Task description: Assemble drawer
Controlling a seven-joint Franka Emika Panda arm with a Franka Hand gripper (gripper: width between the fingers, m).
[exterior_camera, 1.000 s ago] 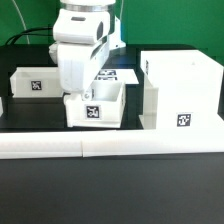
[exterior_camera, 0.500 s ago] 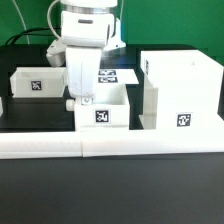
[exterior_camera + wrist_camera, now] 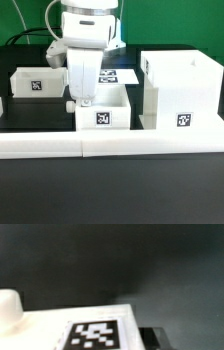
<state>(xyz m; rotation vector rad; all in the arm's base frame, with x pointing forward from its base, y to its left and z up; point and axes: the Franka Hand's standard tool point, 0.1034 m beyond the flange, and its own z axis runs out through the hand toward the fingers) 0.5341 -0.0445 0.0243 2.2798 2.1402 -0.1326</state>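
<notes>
The white open-fronted drawer case [image 3: 180, 88] stands at the exterior view's right, with a square tag [image 3: 184, 121] low on its near face. A small tagged open-top tray [image 3: 103, 113] sits just to its left on the black table. My gripper [image 3: 84, 99] reaches down over this tray's left wall and looks shut on that wall. A second tagged tray [image 3: 35, 84] stands further left. In the wrist view the held tray's tag [image 3: 97, 335] fills the lower part, with one pale finger [image 3: 152, 336] beside it.
Long low white border rails [image 3: 110, 146] run along the front. The marker board [image 3: 118, 73] lies behind the arm. Another white part [image 3: 2, 105] shows at the exterior view's left edge. Cables lie at the back left.
The tray moved with my gripper toward the exterior view's right and straightened, ending close beside the case. Over the last half second almost nothing has moved.
</notes>
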